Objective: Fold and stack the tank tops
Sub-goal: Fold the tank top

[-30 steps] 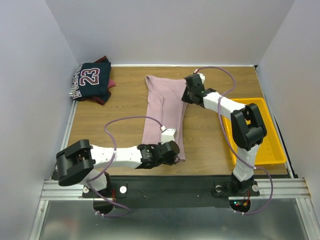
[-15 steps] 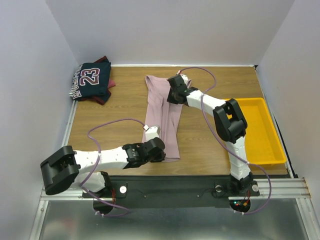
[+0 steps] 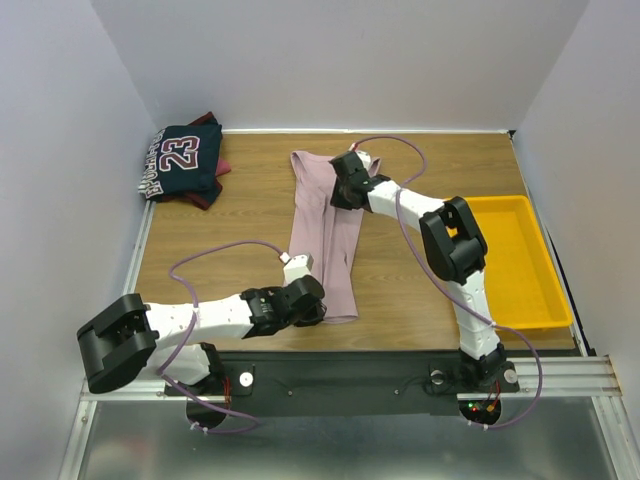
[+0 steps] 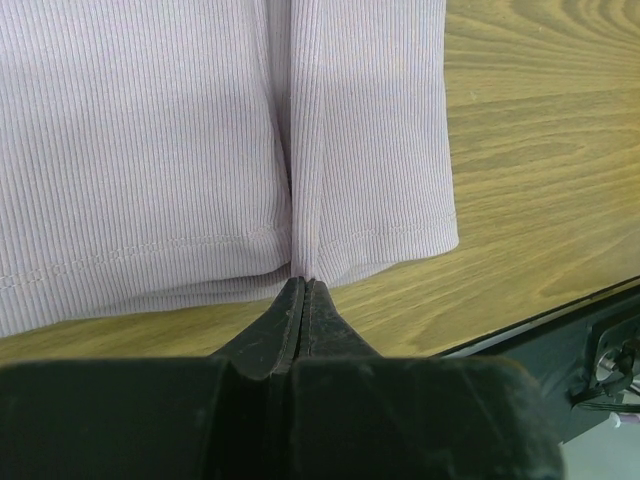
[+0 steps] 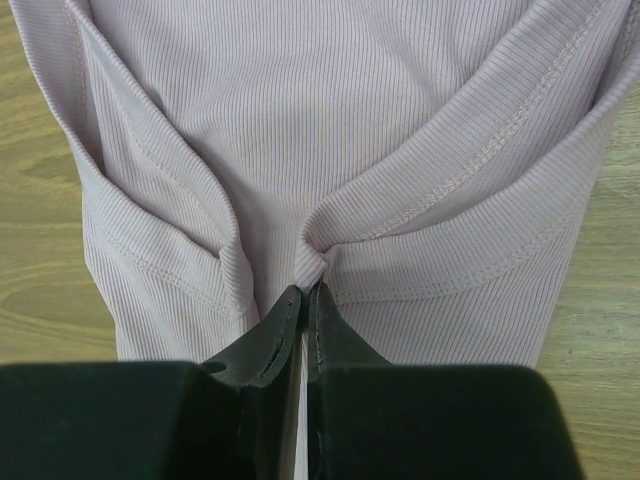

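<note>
**Both ends pinched, fold under way**

The left gripper (image 4: 303, 288) clamps the dusty pink tank top (image 3: 322, 235) at its hem, near the table's (image 3: 420, 270) front edge. The right gripper (image 5: 304, 292) is closed on a gathered seam edge at the far end. Two grips likely keep the lengthwise fold straight (ribbed cloth slumps). The navy "23" top (image 3: 183, 160) lies far-left.

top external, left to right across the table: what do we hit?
navy "23" tank top → pink tank top → yellow tray
</note>
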Tool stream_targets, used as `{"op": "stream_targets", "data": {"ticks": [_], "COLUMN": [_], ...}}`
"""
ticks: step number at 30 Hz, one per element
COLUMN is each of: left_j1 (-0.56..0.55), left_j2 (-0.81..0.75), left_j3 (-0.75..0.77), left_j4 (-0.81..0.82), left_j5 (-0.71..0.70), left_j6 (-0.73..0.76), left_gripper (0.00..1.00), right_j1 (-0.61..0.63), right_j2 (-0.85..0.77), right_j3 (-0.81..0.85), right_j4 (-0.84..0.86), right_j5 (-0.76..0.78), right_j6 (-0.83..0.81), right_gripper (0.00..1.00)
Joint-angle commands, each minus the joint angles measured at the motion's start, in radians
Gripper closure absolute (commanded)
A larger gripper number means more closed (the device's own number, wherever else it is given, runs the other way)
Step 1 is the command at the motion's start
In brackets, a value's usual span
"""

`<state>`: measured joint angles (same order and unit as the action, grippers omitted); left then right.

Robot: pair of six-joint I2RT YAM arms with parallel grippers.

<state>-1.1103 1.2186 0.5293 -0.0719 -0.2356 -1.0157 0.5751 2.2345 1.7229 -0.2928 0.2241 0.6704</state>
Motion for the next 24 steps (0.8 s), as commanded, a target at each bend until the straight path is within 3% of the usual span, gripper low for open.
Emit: {"op": "stream_targets", "data": {"ticks": [1,9,13,24], "left_j1": [0.004,0.003,0.003,0.003], "left_j2": [-0.024,-0.027,-0.031,-0.129], "left_j3": [-0.025,-0.049,-0.039,0.067], "left_j4": [-0.009,-0.003,-0.008,-0.166], "left_j5": [0.01,0.018,0.018,-0.065], "left_j6": [-0.017,-0.035,-0.026,0.012], "left_gripper": [1.0,1.0,1.0,0.62], "right_j1": [0.015,0.029,0.031,0.031], "right_j2": [0.008,0.008,-0.003,-0.078], "right_j3": [0.063,0.053,0.052,0.052], "right_j4": [0.017,0.015,0.014,0.014], "right_j5": [0.021,0.029,0.04,0.058], "right_j6": [0.005,0.0,-0.009,-0.084], "right_gripper": [1.0,0.96,0.85,0.42]}}
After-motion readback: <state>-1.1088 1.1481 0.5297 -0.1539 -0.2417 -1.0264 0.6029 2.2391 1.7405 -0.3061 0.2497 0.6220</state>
